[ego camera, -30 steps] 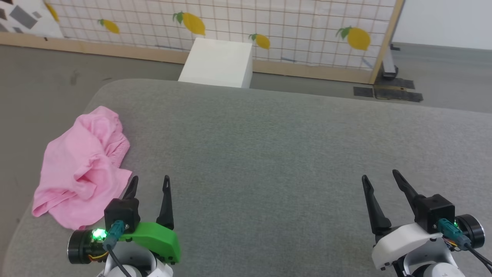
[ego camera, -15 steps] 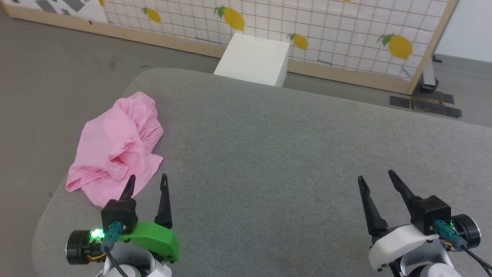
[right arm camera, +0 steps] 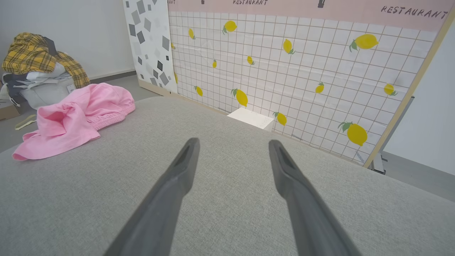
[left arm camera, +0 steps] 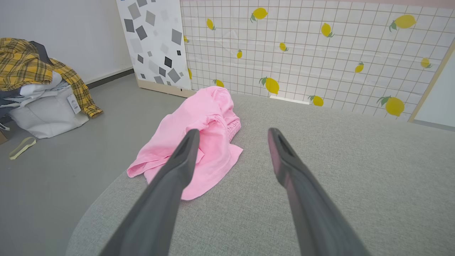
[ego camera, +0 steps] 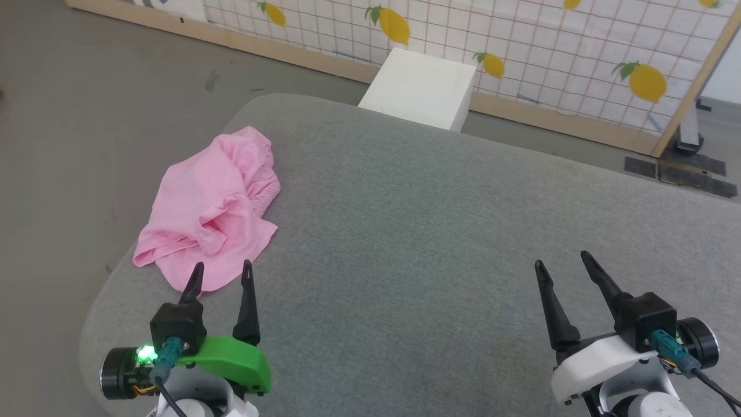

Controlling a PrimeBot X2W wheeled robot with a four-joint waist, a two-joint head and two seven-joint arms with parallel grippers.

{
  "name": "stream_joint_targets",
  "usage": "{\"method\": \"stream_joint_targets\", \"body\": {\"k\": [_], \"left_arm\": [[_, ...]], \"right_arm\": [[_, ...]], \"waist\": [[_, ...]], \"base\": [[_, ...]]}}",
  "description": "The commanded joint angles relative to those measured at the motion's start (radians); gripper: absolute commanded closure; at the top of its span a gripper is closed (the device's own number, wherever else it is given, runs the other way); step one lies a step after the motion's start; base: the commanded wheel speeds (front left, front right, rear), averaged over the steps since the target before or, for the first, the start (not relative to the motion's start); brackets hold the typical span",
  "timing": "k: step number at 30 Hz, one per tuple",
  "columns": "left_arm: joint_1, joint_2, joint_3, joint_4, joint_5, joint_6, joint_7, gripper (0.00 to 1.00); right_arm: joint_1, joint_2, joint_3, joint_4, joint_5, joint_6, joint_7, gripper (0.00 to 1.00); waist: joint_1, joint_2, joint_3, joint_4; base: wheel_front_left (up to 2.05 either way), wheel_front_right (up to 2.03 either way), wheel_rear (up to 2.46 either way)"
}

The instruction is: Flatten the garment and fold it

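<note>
Head view: we see the garment (ego camera: 211,208) crumpled at the grey surface's (ego camera: 405,231) left edge, long axis running near-left to far-right, with the left gripper (ego camera: 223,265) and right gripper (ego camera: 562,259) both spread wide and empty.

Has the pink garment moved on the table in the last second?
No. The garment lies the same against the left table edge; the camera turned.

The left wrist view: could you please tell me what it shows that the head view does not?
Left wrist view adds: a heap of clothes topped by yellow plaid cloth, on the floor. Head view adds: the right gripper, open, above the grey cushion. Both share: the garment crumpled near the cushion's left edge, the open left gripper pointing toward it, and the lemon-print screen.
</note>
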Motion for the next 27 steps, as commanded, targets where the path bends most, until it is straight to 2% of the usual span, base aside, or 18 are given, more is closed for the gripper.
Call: {"method": "stream_joint_targets", "body": {"k": [1,27], "left_arm": [[0.000,0.008,-0.003,0.004,-0.009,0.006,-0.012,0.00],[0.003,0.013,-0.014,0.029,-0.051,0.034,-0.066,0.00]], "right_arm": [[-0.012,0.001,0.002,0.005,0.008,-0.001,-0.011,0.00],[-0.031,0.002,0.019,0.034,0.017,-0.001,-0.051,0.00]], "waist": [[0.0000,0.0000,0.001,0.016],[0.0000,0.0000,0.004,0.143]], "base": [[0.00,0.00,0.00],[0.00,0.00,0.00]]}}
